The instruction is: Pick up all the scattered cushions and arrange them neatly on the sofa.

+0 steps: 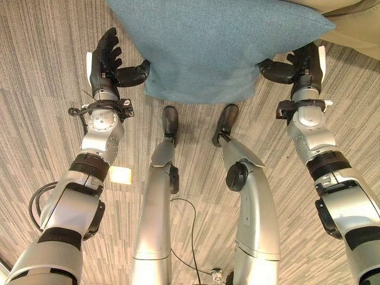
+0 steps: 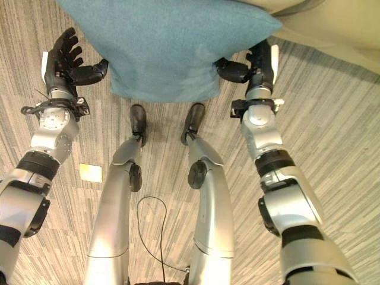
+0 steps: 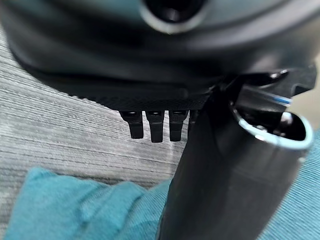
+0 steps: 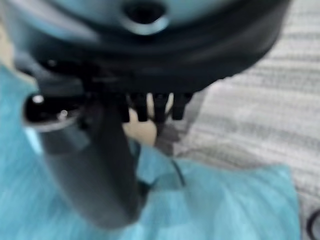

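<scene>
You have the teal cushion held up between both hands, just short of the beige sofa. The left hand presses its thumb against one side, fingers loosely spread; the right hand does the same on the opposite side. Next, carry it onto the sofa seat, I judge.

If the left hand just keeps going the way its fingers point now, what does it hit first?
The floor, as far as I can judge: the left hand sits beside the teal cushion, thumb against its edge, fingers aimed past it at the grey carpet. Depth is unclear.
</scene>
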